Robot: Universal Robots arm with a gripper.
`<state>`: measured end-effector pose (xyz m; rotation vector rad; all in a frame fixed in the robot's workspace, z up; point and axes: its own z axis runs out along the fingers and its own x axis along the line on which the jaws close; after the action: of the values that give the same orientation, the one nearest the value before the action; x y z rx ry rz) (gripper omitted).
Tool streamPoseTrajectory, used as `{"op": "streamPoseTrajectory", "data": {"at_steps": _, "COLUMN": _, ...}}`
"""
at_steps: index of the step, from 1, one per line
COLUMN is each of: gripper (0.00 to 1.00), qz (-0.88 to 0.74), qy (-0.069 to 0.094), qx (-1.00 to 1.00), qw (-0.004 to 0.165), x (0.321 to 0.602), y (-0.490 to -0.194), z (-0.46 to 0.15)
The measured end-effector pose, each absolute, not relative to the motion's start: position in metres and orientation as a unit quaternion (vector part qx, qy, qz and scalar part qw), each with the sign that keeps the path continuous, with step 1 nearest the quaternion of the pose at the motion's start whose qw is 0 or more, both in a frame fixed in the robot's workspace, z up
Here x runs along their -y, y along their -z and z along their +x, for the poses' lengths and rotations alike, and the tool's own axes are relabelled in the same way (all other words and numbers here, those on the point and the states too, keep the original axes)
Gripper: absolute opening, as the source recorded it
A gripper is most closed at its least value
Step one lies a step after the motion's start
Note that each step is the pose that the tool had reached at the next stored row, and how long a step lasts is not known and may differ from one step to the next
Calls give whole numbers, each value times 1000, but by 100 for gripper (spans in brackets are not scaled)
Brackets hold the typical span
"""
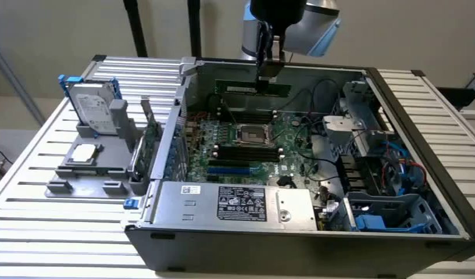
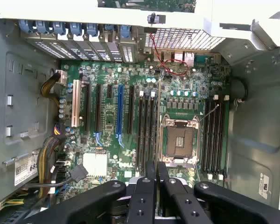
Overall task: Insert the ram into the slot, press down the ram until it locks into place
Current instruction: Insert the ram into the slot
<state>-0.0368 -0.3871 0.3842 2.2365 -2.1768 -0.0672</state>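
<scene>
Above the open computer case, my gripper (image 1: 267, 80) is shut on the ram (image 1: 251, 88), a long green stick that hangs level over the far part of the motherboard (image 1: 288, 125). In the wrist view the ram (image 2: 158, 135) shows edge-on as a thin line between the black fingers (image 2: 144, 196) of the gripper (image 2: 156, 169). It runs over the gap between a bank of long black slots (image 2: 147, 130) and the processor socket (image 2: 179, 140). A second bank of black slots (image 2: 214, 135) lies on the socket's other side. The ram is clear of the board.
A silver power supply (image 1: 229, 203) fills the near side of the case (image 1: 423, 116). A drive cage with blue parts (image 1: 385, 215) and cables stand at the exterior view's right. A hard drive (image 1: 93, 110) sits on a grey holder outside the case. A blue socket (image 2: 120, 112) lies among the card slots.
</scene>
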Motion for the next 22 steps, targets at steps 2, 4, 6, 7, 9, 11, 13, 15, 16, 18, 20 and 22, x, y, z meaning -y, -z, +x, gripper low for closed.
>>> {"op": "streamPoseTrajectory", "data": {"at_steps": 2, "gripper": 13, "qz": 716, "qy": 22, "qx": 697, "qw": 10, "x": 387, "y": -384, "z": -37}}
{"op": "streamPoseTrajectory", "data": {"at_steps": 4, "gripper": 13, "qz": 716, "qy": 22, "qx": 697, "qw": 10, "x": 387, "y": -384, "z": -37}}
{"op": "streamPoseTrajectory", "data": {"at_steps": 6, "gripper": 13, "qz": 716, "qy": 22, "qx": 697, "qw": 10, "x": 387, "y": -384, "z": -37}}
{"op": "streamPoseTrajectory", "data": {"at_steps": 7, "gripper": 13, "qz": 716, "qy": 21, "qx": 697, "qw": 10, "x": 387, "y": -384, "z": -37}}
{"op": "streamPoseTrajectory", "data": {"at_steps": 9, "gripper": 13, "qz": 716, "qy": 22, "qx": 697, "qw": 10, "x": 387, "y": -384, "z": -37}}
{"op": "streamPoseTrajectory", "data": {"at_steps": 11, "gripper": 13, "qz": 716, "qy": 22, "qx": 697, "qw": 10, "x": 387, "y": -384, "z": -37}}
{"op": "streamPoseTrajectory", "data": {"at_steps": 13, "gripper": 13, "qz": 716, "qy": 22, "qx": 697, "qw": 10, "x": 387, "y": -384, "z": -37}}
{"op": "streamPoseTrajectory", "data": {"at_steps": 15, "gripper": 13, "qz": 716, "qy": 21, "qx": 697, "qw": 10, "x": 387, "y": -382, "z": -37}}
{"op": "streamPoseTrajectory", "data": {"at_steps": 16, "gripper": 13, "qz": 716, "qy": 21, "qx": 697, "qw": 9, "x": 387, "y": -380, "z": -37}}
{"op": "streamPoseTrajectory", "data": {"at_steps": 18, "gripper": 13, "qz": 716, "qy": 21, "qx": 697, "qw": 9, "x": 387, "y": -376, "z": -37}}
{"op": "streamPoseTrajectory", "data": {"at_steps": 20, "gripper": 13, "qz": 716, "qy": 21, "qx": 697, "qw": 9, "x": 387, "y": -372, "z": -37}}
{"op": "streamPoseTrajectory", "data": {"at_steps": 22, "gripper": 13, "qz": 716, "qy": 21, "qx": 697, "qw": 9, "x": 387, "y": -369, "z": -37}}
